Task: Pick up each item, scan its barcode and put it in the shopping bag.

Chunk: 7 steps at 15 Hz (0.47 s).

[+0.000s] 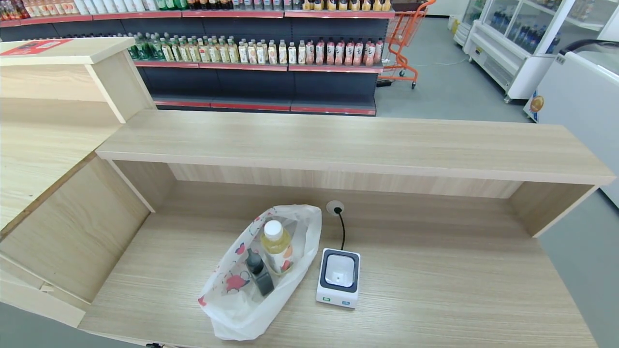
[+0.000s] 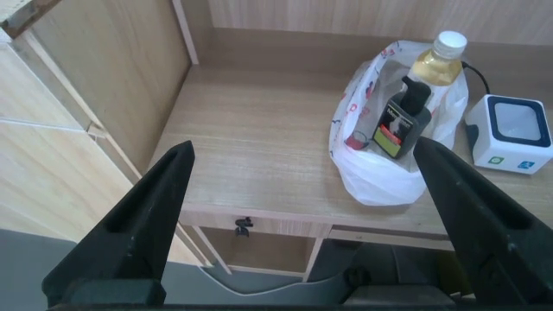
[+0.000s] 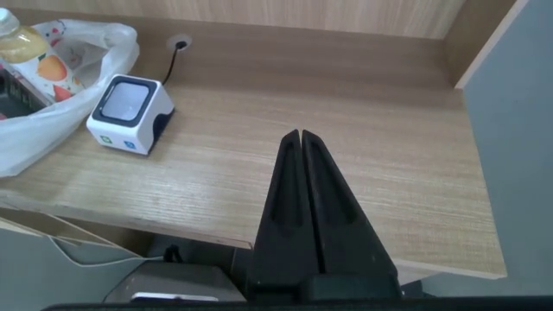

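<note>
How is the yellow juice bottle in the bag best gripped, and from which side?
Probably the neck under the white cap, from above: the juice bottle stands cap-up in the open shopping bag, whose walls and the dark bottle crowd its sides.

Pale beige wood-grain counter (image 1: pixel 435 290), streaked with fine darker lines. The translucent white plastic shopping bag (image 1: pixel 232 314) is printed with scattered red and dark grey shapes, like flowers or fruit. The clear bottle of golden-yellow liquid (image 1: pixel 276 244) has a white cap and an orange-and-red label. The black bottle (image 1: pixel 261 275) has a black cap and a black label with green and red patches. The white box-shaped scanner (image 1: pixel 338 278) has a dark grey frame around a pale grey window, small green and blue marks in front, and a black cable (image 1: pixel 343 232). The left gripper (image 2: pixel 302 149) and right gripper (image 3: pixel 299 136) are matte black.
</note>
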### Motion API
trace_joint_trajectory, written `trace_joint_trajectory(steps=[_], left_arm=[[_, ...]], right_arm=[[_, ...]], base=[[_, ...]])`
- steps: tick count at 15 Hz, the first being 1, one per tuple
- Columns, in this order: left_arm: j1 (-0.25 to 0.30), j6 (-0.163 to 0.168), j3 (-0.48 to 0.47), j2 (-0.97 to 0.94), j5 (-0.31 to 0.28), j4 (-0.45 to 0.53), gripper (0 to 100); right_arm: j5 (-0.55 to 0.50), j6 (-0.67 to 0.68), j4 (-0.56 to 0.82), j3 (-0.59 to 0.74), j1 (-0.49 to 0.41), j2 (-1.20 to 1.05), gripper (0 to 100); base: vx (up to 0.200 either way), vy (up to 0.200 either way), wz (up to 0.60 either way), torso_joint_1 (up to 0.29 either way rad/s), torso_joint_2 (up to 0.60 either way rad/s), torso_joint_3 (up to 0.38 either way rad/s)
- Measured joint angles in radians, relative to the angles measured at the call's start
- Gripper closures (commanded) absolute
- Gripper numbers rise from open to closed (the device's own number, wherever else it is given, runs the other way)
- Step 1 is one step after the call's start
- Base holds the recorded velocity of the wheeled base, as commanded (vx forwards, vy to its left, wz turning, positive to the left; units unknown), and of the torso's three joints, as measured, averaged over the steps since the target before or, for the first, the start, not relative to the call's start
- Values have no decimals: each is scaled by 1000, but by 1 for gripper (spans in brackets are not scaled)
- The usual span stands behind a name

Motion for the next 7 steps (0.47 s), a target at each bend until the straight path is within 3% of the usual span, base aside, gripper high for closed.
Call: trace_joint_trajectory(steps=[7], left_arm=[[0,0,0,0,0,0,0]], right_arm=[[1,-4,0,0,0,0,100]], base=[[0,0,0,0,0,0]])
